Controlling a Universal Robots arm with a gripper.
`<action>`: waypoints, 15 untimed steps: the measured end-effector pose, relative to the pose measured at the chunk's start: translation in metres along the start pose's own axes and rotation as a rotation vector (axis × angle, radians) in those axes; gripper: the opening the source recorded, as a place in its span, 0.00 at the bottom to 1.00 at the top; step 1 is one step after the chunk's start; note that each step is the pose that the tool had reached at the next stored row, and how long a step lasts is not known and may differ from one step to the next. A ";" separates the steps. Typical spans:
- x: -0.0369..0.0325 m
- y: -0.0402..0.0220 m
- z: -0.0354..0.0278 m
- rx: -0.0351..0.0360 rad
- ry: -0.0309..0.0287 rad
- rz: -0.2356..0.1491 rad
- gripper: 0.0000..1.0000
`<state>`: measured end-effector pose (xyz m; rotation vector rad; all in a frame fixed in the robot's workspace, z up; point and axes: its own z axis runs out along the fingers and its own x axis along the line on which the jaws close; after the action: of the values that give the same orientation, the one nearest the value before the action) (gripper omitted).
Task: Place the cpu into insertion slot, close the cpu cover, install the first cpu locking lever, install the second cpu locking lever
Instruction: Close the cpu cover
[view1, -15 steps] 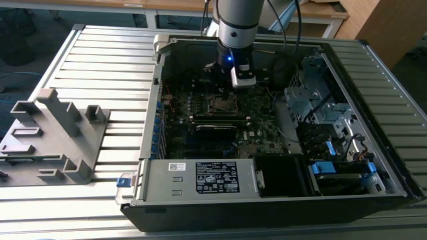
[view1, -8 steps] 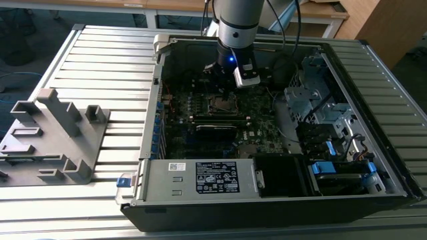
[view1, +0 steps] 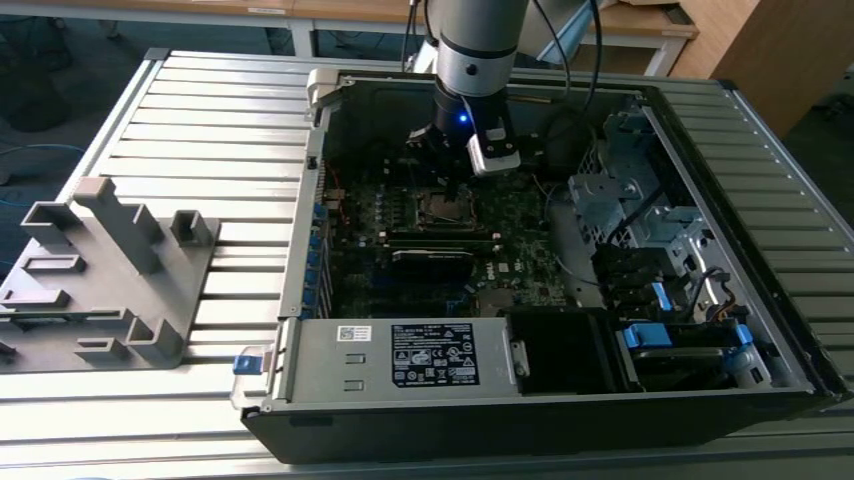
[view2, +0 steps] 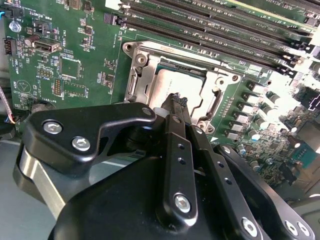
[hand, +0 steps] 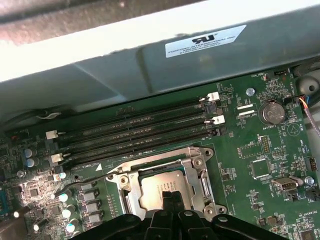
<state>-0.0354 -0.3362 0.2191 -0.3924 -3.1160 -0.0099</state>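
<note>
Hand close over cpu

Arm upright, jaws pressed together.

Robotics lab indicated by: open black PC case laid on ribbed aluminium bench, grey plastic jig alongside, wooden desks far behind.

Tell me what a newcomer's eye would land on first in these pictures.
In the exterior view, an open computer case sits on the slatted metal table, with the robot arm reaching down into it. In the first wrist view, the black gripper hangs close over the silvery cpu, seated in the insertion slot and framed by the metal cpu cover.
</note>
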 end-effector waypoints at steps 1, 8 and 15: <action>0.0000 0.0000 0.0000 0.0000 0.0000 0.000 0.11; 0.0000 0.0000 0.0000 0.0000 0.0000 -0.008 0.11; 0.0000 0.0000 0.0001 -0.0001 0.0004 -0.067 0.11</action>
<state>-0.0355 -0.3362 0.2190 -0.2883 -3.1272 -0.0102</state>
